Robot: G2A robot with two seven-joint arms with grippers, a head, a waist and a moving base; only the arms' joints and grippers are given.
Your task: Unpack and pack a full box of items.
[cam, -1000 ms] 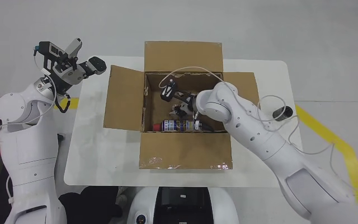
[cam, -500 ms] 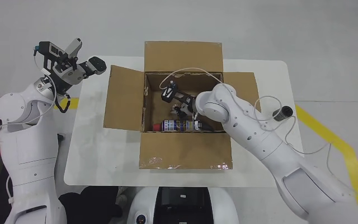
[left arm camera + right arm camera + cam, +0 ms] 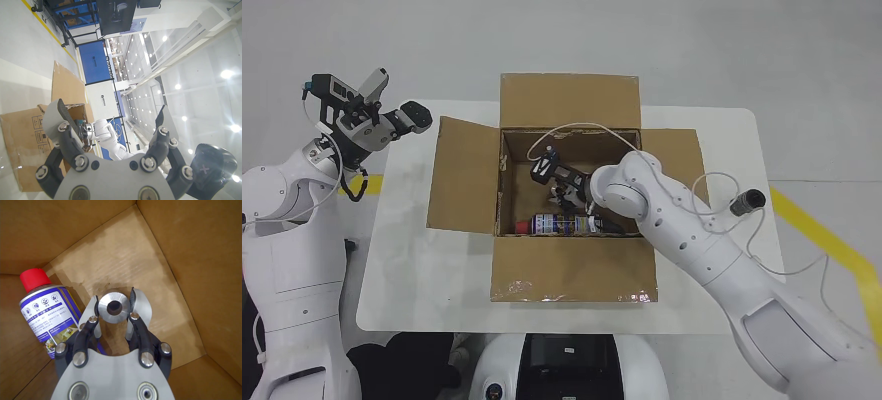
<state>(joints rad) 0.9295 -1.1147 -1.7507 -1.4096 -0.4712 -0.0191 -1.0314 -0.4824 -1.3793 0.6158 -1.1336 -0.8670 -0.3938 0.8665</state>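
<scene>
1. The right claw point(image 3: 114, 303) is clamped on a round steel piece point(image 3: 121, 316) with a hole through its centre, one finger pressed to each side of the rim, deep inside the open cardboard box point(image 3: 132, 256)
2. The right arm comes in over the box's right flap and bends down between the walls, its wrist low and the claw aimed at the box floor; whether the steel piece rests on that floor or hangs just above it cannot be told
3. The left claw point(image 3: 111, 105) is spread wide and holds nothing, raised off the far left corner of the white table point(image 3: 402, 260), apart from the box, its fingers turned toward the box's left flap
4. A spray can point(image 3: 56, 306) lies on its side on the box floor along the wall nearest the robot, its red cap point(image 3: 35, 279) toward the robot's left, just beside the right claw
5. The can's blue label point(image 3: 43, 321) carries a row of small round white symbols, blocks of fine print and a picture panel; the left wrist view shows dark printed handling marks on the box's outer wall
</scene>
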